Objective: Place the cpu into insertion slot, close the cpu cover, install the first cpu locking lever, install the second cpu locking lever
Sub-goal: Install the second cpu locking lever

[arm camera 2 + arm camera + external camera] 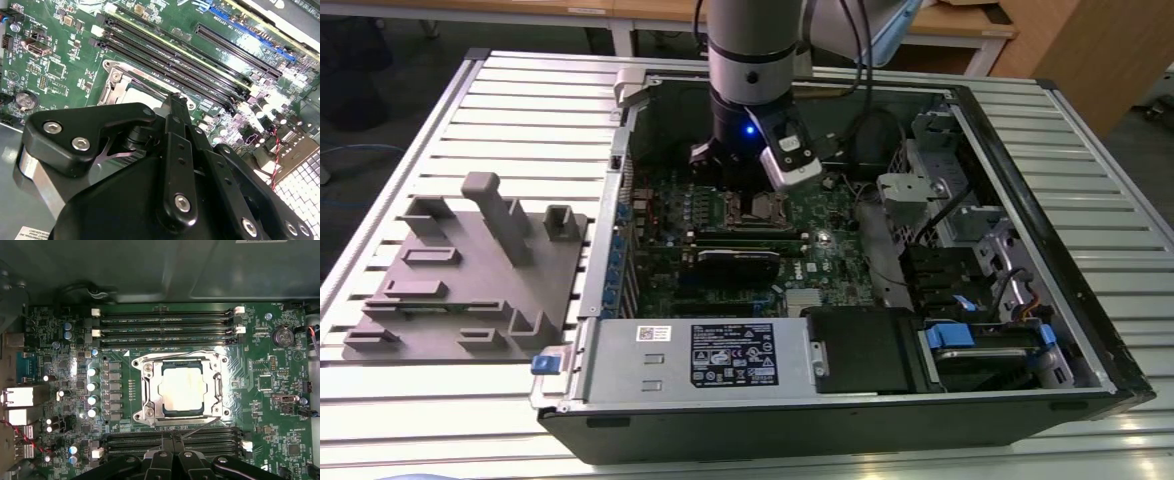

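First wrist view is showing us the cpu [183, 388] sitting in the insertion slot [148, 390], cover [218, 388] down. We are hovering the gripper [175, 446], fingers pressed together, at the socket's 6 o'clock edge, touching a thin locking lever [200, 426].

Legible print: "BATTERY" on the board (most other labels blurred)

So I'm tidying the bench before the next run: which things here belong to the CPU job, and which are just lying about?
Part of the job:
cpu, seated in the insertion slot
cpu cover, down around it
gripper, over the board

Just there:
grey fixture block
power supply
black card
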Motion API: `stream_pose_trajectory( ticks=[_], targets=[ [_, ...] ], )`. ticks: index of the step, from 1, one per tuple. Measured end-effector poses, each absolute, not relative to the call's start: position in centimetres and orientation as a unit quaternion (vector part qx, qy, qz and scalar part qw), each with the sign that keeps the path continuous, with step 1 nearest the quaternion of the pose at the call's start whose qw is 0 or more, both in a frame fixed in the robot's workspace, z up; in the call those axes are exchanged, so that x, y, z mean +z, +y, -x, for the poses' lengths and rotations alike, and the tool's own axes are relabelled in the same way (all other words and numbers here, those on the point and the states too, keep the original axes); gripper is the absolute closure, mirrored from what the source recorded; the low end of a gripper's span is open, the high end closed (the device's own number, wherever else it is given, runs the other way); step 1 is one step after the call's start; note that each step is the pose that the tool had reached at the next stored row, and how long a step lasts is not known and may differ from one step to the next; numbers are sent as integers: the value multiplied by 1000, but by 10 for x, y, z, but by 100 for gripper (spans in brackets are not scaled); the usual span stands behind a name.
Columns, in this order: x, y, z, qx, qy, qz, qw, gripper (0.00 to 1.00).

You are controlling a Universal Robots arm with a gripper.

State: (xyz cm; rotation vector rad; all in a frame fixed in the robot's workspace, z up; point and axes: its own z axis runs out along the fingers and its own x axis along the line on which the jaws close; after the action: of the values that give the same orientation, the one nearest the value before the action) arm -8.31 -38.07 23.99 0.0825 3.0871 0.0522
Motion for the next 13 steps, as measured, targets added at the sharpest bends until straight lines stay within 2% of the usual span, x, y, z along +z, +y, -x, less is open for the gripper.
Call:
stream_pose_trajectory(
  ticks=[13],
  targets=[
    [231, -381, 87, 17, 999, -27, 27, 90]
  ],
)
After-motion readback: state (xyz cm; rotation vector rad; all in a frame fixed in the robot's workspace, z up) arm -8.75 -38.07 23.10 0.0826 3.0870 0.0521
